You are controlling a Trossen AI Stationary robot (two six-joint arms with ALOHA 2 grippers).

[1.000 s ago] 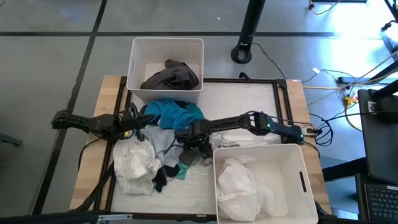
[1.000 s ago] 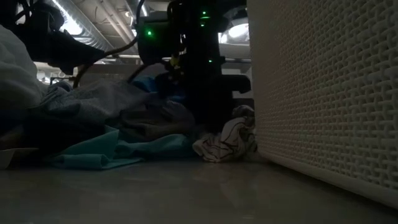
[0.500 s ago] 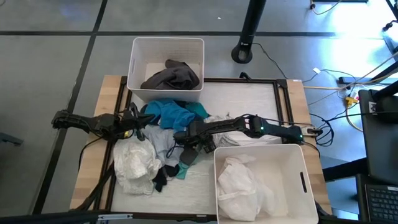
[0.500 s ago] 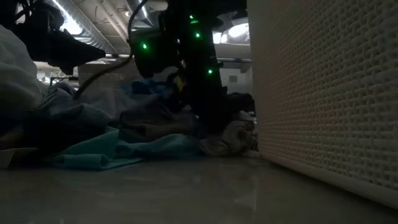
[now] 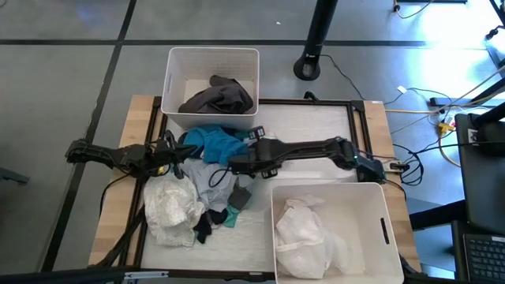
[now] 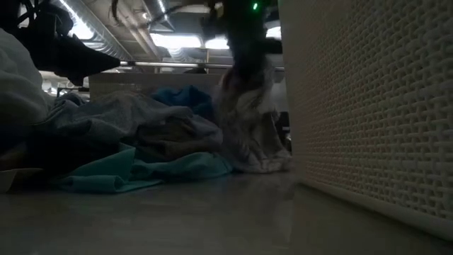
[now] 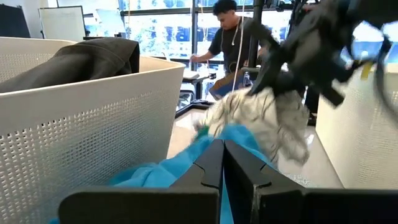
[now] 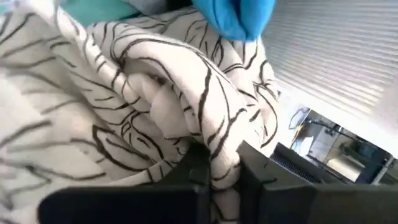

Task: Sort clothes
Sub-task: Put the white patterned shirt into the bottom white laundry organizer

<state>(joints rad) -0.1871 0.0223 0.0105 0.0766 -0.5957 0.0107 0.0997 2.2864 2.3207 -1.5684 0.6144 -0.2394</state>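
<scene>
— Since a second ago, what's changed on your side?

— My right hand has come up off the pile and swung toward the teal-blue garment. Before, it was down by the near bin's corner; now it's hanging over the middle of the desk with the white garment with black line pattern pinched in it.

— So it's gripping?

— Yes, the fingers are nearly closed, clamping a fold of that patterned cloth. From desk level I'm seeing it dangling, its lower end reaching down to the surface just beside the near bin's wall.

— And your other arm?

— My left hand is sitting at the left edge of the pile with its fingers pressed together, holding nothing I can make out. It's pointing across the teal-blue cloth at the lifted garment.

— Where's everything else lying?

— I'm seeing a crumpled white garment at the pile's near left, a pale grey piece in the middle, and a dark sock beside a teal sock toward the front. A dark grey garment is lying in the far white bin, and white clothing is in the left part of the near white bin.

— Anyone in the room?

— A person in a dark shirt is standing beyond the desk.
</scene>
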